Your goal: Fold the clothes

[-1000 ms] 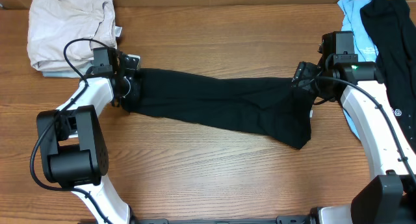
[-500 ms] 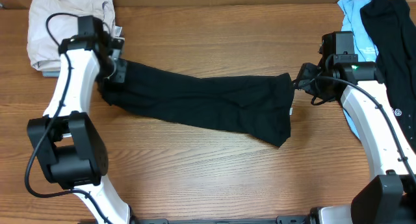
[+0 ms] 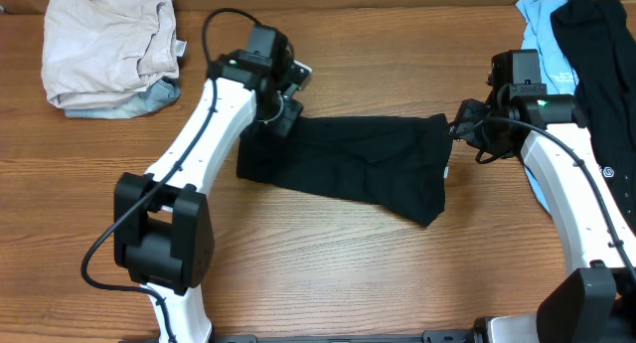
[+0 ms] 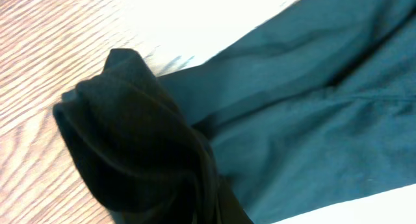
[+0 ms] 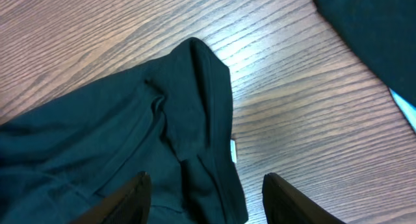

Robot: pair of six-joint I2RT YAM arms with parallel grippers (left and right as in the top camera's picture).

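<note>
Left fingers [image 3: 282, 114] grip one end of the black garment [image 3: 368, 164], raised apparently to fold it over, while right fingers [image 5: 133, 198] hang open by the other end on the table [image 3: 328, 273].

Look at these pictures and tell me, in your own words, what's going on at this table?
Two robot arms are partway through folding a black garment on the wooden table. The left fingers are shut on one bunched end of it, held over the flatter cloth. The right fingers sit at the garment's other end, open and gripping nothing. A beige pile lies at the far left, and light blue clothes and another black garment lie at the far right.
</note>
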